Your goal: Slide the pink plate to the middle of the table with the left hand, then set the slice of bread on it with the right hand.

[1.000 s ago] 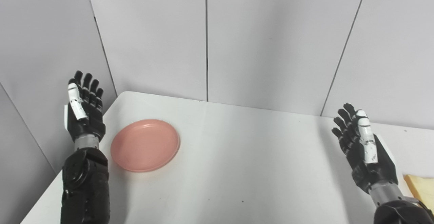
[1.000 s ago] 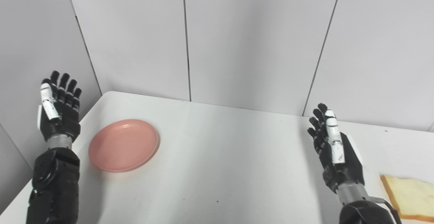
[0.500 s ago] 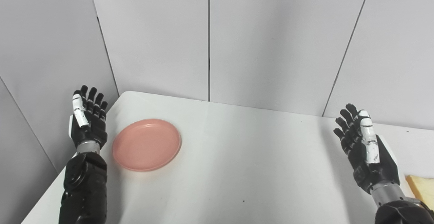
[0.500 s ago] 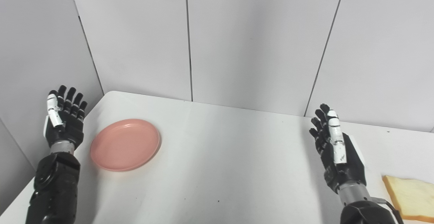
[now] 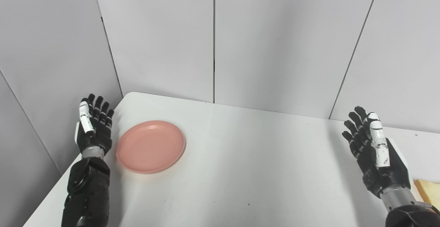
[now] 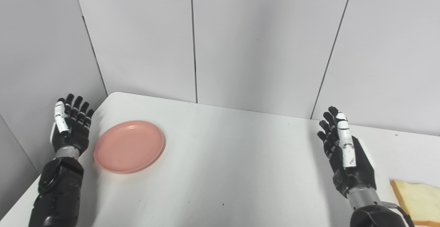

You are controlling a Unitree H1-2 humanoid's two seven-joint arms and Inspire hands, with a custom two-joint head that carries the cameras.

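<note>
The pink plate (image 5: 150, 146) lies empty on the left part of the white table (image 5: 240, 172). My left hand (image 5: 93, 129) is open with fingers pointing up, just left of the plate's rim and apart from it. My right hand (image 5: 375, 155) is open, raised over the table's right side. The slice of bread (image 6: 416, 201) lies flat on the table at the lower right, just right of my right wrist; in the left eye view only its edge (image 5: 428, 191) shows.
Grey wall panels (image 5: 213, 38) close the table in behind and on the left. The table's left edge (image 5: 51, 192) runs beside my left forearm.
My left hand has come down toward the table beside the plate. My right hand has stayed about where it was. The camera has shifted slightly.
</note>
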